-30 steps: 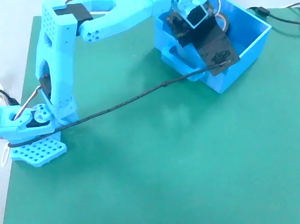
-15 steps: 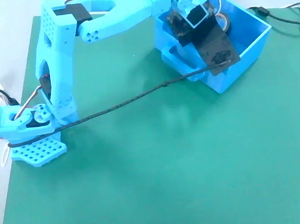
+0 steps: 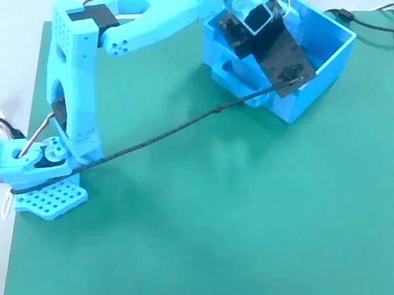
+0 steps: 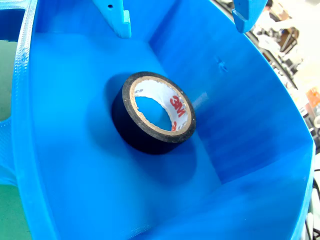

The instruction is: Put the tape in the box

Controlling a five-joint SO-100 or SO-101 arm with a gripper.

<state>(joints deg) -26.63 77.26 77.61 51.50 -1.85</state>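
- Fixed view: the light-blue arm (image 3: 82, 74) stands on its base at about 9 o'clock on the green mat (image 3: 223, 220) and reaches across to the box (image 3: 327, 62) at about 1 o'clock.
- The wrist and its black block sit over the box opening, hiding much of the interior; the tape cannot be made out in this view.
- A dark cable (image 3: 175, 130) runs from the base diagonally across the mat to the wrist at the box's near wall.
- Wrist view: the tape (image 4: 131, 125) lies flat on the box floor, its hole facing up, roughly at centre frame; its pale core carries red lettering.
- The tape sits close up to the right box wall; blue floor shows to its left and through its hole.
- The gripper (image 4: 182, 20) enters from 12 o'clock. Its two blue fingertips, one at about 11 o'clock (image 4: 119, 20) and one at about 1 o'clock, stand wide apart and above the tape, clear of it, with nothing between them.
- Beyond the box rim at 3 o'clock, blurred clutter is seen but cannot be identified.
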